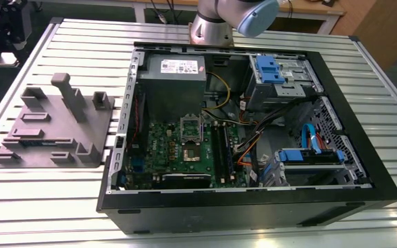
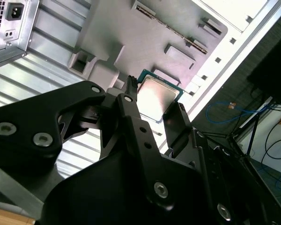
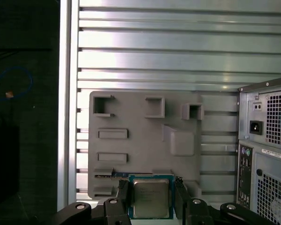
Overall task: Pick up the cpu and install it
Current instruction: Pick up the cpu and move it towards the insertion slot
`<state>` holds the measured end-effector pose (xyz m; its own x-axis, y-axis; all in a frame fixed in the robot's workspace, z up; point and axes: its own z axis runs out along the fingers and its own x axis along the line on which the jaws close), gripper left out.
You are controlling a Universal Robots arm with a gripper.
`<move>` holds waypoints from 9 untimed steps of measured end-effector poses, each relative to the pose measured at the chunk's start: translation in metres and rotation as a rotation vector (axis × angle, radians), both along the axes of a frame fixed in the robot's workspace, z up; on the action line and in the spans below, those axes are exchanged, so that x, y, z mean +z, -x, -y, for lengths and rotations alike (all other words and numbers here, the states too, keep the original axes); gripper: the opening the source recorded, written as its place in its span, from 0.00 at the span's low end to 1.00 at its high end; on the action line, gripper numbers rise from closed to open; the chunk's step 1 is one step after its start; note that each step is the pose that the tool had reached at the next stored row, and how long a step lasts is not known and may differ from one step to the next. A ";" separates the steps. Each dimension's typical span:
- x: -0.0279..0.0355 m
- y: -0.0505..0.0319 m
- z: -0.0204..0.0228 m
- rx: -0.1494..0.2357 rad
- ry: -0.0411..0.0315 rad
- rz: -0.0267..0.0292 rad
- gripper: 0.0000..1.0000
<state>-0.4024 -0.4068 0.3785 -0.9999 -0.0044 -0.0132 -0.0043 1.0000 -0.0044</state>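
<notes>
Cpu [image 3: 151, 199] pinched between the gripper [image 3: 151, 185] fingers [image 3: 123, 192], raised above the grey tray [image 3: 140, 122]. Tray lies on the slatted counter [image 3: 154, 56], open case [image 1: 254, 129] just beside the tray.

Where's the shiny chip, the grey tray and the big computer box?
cpu [image 3: 151, 199], first wrist view, middle of its shiny top
grey tray [image 3: 145, 140], first wrist view, its flat middle
computer case [image 1: 254, 212], exterior view, its black near wall
</notes>
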 end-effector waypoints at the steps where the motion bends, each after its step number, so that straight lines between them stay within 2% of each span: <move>1: 0.0000 -0.0008 0.0000 0.000 0.0000 0.0000 0.47; 9: 0.0000 -0.0088 0.0000 0.000 0.0000 0.0001 0.47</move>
